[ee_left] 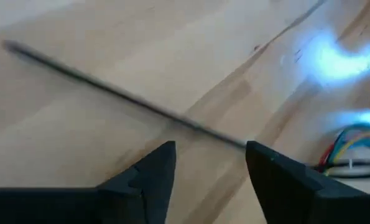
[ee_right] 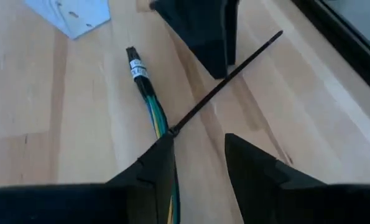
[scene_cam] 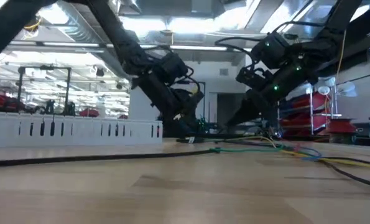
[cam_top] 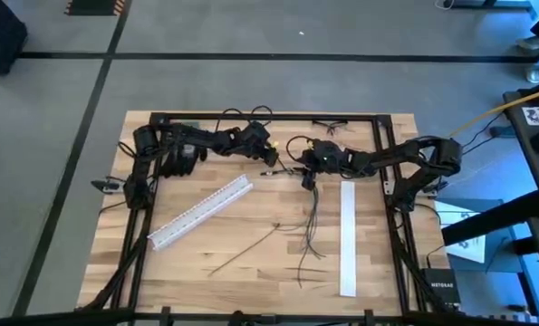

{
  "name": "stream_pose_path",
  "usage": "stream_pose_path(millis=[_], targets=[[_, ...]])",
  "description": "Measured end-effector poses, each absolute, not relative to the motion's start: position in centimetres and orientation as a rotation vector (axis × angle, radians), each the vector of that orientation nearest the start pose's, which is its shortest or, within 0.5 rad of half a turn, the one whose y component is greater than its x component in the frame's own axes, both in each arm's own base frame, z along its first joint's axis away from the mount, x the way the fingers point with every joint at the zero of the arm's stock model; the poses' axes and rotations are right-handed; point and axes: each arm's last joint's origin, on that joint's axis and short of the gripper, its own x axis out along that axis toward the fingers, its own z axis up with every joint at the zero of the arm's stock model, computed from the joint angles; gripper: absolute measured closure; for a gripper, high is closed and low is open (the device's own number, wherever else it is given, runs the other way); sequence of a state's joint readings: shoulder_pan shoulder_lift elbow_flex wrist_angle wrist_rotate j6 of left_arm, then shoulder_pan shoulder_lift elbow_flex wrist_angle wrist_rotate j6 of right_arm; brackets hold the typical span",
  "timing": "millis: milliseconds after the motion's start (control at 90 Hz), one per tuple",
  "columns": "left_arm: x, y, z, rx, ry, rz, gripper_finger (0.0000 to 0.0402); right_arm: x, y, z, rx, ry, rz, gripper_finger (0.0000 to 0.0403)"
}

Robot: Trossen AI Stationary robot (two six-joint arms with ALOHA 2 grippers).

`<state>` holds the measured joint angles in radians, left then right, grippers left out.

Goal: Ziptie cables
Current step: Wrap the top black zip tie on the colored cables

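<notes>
Seen from above, both grippers are found at upper centre, the left gripper (cam_top: 271,156) beside the right gripper (cam_top: 307,174), with the cables (cam_top: 309,226) strewn below.

In the left wrist view, its fingers (ee_left: 152,175) are spread around a thin dark strand (ee_left: 122,94).

In the right wrist view, spread fingers (ee_right: 153,168) are seen beside a coloured wire bundle (ee_right: 148,106).

Grey floor (cam_top: 278,81) crossed by dark tape lines (cam_top: 251,56) surrounds the wooden surface (cam_top: 242,244); beyond it, bright ceiling lights (scene_cam: 166,22) and red shelving (scene_cam: 321,115).
</notes>
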<state>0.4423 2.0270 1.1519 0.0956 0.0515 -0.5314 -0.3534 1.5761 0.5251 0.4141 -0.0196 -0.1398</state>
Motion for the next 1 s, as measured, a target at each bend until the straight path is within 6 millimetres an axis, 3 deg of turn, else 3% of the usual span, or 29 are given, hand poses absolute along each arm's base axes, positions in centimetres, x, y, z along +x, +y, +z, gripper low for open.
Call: stream_pose_path(millis=[622, 789, 1000], targets=[[37.3, 17.6, 12.4, -0.633, 0.606, 0.555, 0.0235, 25.7, -9.4, 12.8, -0.017, 0.643, -0.278, 0.0267], [38.3, 16.7, 13.0, -0.587, 0.559, 0.433, 0.0236, 25.7, -9.3, 12.7, -0.001, 0.64, -0.242, 0.0267], [39.1, 15.4, 14.3, -0.445, 0.633, 0.362, 0.0236, 25.7, -9.2, 12.8, 0.055, 0.63, -0.217, 0.0267]])
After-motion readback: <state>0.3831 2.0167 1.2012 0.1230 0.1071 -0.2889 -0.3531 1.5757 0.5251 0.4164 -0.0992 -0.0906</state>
